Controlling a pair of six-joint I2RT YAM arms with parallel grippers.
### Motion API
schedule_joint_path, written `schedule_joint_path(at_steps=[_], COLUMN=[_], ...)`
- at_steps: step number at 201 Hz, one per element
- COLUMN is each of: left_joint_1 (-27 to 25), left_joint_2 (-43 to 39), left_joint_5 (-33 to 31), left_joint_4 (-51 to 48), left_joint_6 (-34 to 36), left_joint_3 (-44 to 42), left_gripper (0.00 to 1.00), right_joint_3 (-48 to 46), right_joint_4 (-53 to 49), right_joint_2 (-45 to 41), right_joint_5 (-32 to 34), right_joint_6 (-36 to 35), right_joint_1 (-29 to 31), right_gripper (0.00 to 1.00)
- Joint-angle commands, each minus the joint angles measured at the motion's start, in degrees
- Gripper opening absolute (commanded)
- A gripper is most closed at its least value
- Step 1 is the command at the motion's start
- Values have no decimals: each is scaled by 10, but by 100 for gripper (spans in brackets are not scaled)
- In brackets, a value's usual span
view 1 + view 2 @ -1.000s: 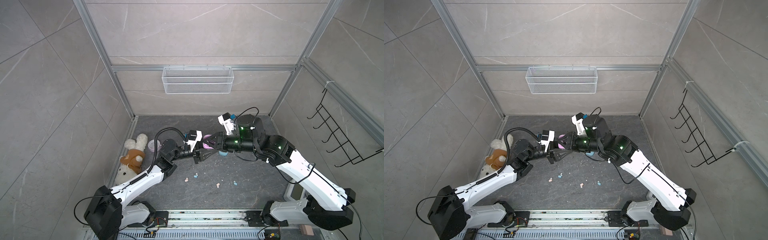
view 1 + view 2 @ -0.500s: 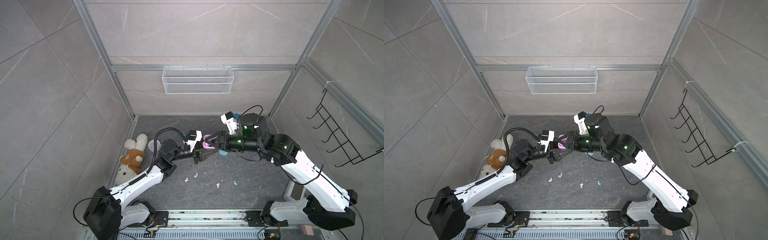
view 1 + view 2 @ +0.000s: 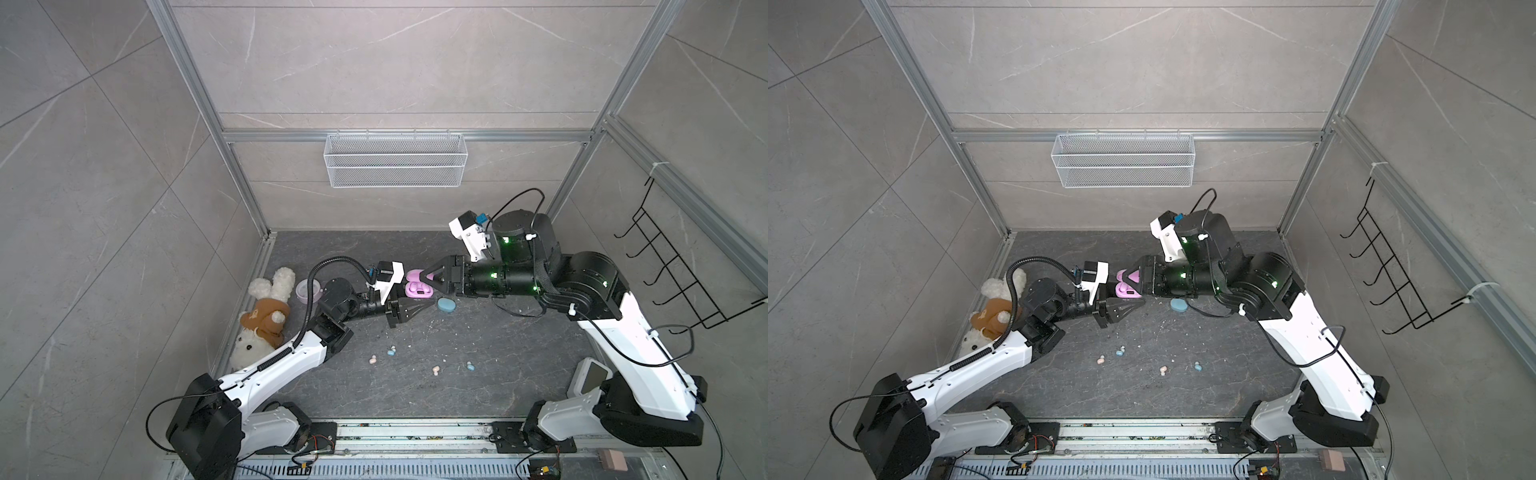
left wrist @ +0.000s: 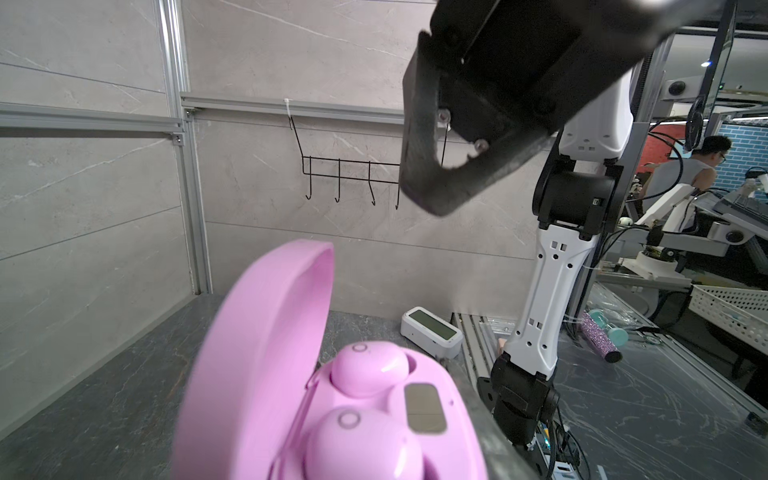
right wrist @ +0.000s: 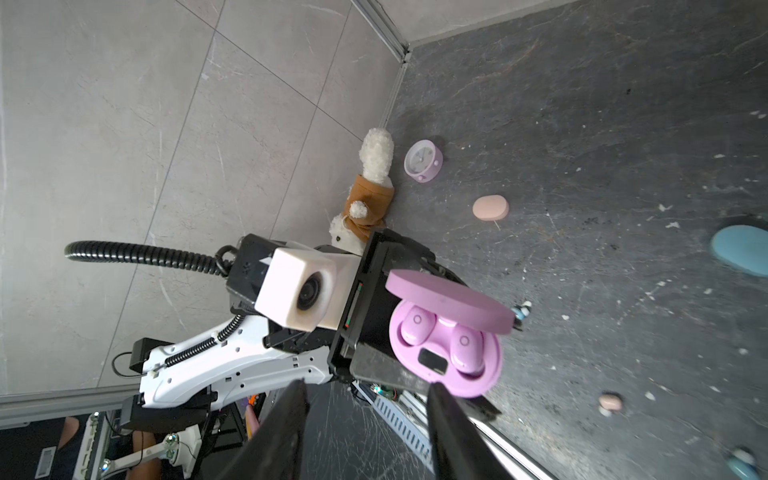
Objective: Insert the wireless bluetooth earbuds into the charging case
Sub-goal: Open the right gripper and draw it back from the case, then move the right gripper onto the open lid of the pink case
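Observation:
My left gripper (image 3: pixel 417 301) is shut on the open lilac charging case (image 3: pixel 419 286), held above the floor with its lid up. Two lilac earbuds (image 4: pixel 368 368) (image 5: pixel 465 347) sit in the case's wells. My right gripper (image 3: pixel 428 278) is open and empty, its tips just to the right of the case (image 5: pixel 444 353). On the floor nearer the front lie two pink earbuds (image 3: pixel 372 360) (image 3: pixel 435 370) and two blue earbuds (image 3: pixel 391 351) (image 3: pixel 470 365).
A shut blue case (image 3: pixel 446 304) lies on the floor under my right gripper, and a shut pink case (image 5: pixel 490 207) lies near the lilac clock (image 3: pixel 307 289). A plush toy (image 3: pixel 266 316) lies at the left wall. A white timer (image 3: pixel 590 376) stands front right. White specks litter the floor.
My right gripper has opened its jaws and drawn back a little to the right, away from the lilac case. My left gripper has kept the case still.

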Motion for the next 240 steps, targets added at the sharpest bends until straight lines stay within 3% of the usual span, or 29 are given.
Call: schedule_joint_path(at_steps=[1, 31, 78, 118, 156, 205, 240], left_joint_1=[-7, -14, -22, -23, -23, -23, -23], left_joint_2=[-19, -22, -28, -25, -23, -22, -23], left_joint_5=[-5, 0, 4, 5, 2, -3, -7], left_joint_4=[0, -21, -38, -42, -42, -45, -45], left_joint_6=[28, 38, 48, 48, 46, 47, 48], left_joint_3=[9, 15, 17, 20, 19, 19, 17], left_gripper=[30, 30, 30, 30, 30, 30, 30], right_joint_3=[111, 226, 199, 178, 129, 170, 134], right_joint_4=[-123, -211, -186, -193, -182, -227, -229], right_joint_2=[57, 140, 155, 160, 139, 140, 121], right_joint_5=[19, -20, -72, -94, -100, -75, -65], right_joint_6=[-39, -43, -42, -47, -46, -39, -32], right_joint_1=[-17, -64, -99, -98, -80, -47, -34], right_gripper=[52, 53, 52, 43, 41, 39, 39])
